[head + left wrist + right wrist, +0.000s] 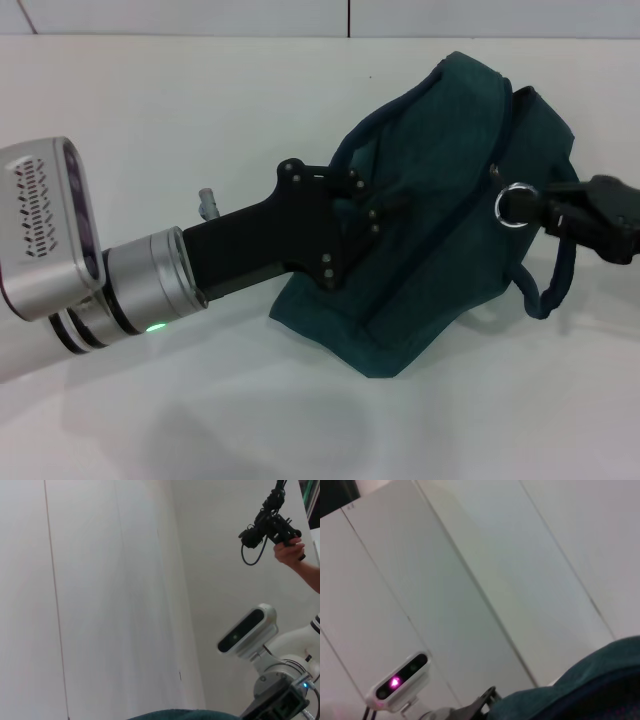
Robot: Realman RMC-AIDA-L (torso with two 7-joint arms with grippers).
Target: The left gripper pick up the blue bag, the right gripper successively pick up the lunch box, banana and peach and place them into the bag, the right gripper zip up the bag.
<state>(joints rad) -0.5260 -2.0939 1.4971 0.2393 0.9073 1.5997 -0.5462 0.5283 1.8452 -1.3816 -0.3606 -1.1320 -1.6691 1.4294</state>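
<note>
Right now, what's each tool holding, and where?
Left tool: blue bag, gripped at the fabric near its handle. Right tool: nothing yet, closing on the zipper's metal ring pull.

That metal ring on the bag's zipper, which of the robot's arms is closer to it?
Right. The right gripper has its fingers at the metal ring on the blue bag. The left gripper is farther off, gripping the bag's other side.

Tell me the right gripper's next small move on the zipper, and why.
Probably closing on the ring pull, then drawing it along the zipper line. In the head view the right gripper sits at the metal ring, the left gripper grips the blue bag from the other side, and no lunch box, banana or peach lies outside.
</note>
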